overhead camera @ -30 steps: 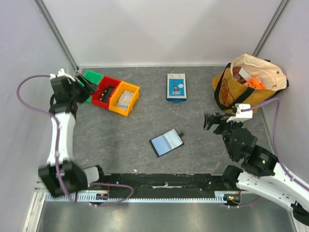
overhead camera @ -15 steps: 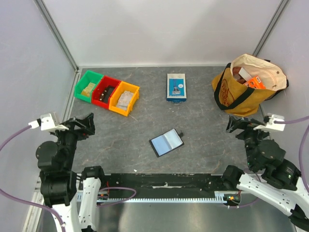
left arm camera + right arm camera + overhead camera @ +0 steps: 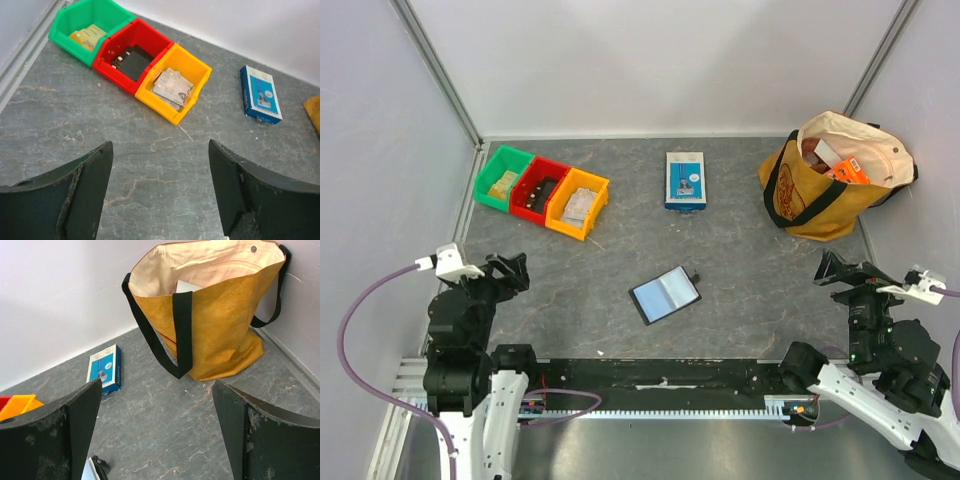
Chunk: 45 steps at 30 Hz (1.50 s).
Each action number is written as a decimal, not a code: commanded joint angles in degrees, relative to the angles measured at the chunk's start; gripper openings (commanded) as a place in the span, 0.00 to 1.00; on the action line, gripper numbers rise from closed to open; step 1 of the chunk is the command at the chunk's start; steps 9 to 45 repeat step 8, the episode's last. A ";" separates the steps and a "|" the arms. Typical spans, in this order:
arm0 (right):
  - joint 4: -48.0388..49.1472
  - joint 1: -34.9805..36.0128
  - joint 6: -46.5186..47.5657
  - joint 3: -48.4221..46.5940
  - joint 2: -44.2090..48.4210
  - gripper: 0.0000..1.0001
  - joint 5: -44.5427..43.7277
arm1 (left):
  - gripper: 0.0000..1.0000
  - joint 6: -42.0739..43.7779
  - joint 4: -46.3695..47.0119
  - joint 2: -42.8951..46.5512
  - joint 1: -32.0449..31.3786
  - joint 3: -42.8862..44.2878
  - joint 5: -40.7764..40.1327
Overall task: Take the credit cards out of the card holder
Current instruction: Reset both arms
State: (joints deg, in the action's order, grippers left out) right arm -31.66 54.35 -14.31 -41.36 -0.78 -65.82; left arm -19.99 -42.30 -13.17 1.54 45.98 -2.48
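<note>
The card holder (image 3: 665,294) lies open and flat on the table's middle, black-rimmed with bluish-grey pockets; I cannot make out any card in it. Its corner with a strap tab shows at the bottom left of the right wrist view (image 3: 99,466). Yellowish cards (image 3: 87,36) lie in the green bin (image 3: 70,15) and grey cards (image 3: 172,89) in the yellow bin (image 3: 197,67). My left gripper (image 3: 512,272) (image 3: 160,145) is open and empty at the near left, above bare table. My right gripper (image 3: 832,272) (image 3: 156,384) is open and empty at the near right.
Green, red (image 3: 542,187) and yellow bins stand in a row at the far left. A blue-and-white box (image 3: 685,180) lies at the back middle. A yellow tote bag (image 3: 830,180) with items inside stands in the far right corner. White walls enclose the table.
Both arms have drawn back toward the near edge: the left from over the bins to the near left, the right from beside the bag to the near right. The card holder has not moved.
</note>
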 commanded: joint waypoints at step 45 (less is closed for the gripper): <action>2.13 -0.03 1.03 0.58 -3.53 0.98 -0.98 | 0.82 -0.93 7.41 4.73 -0.84 -6.51 -0.07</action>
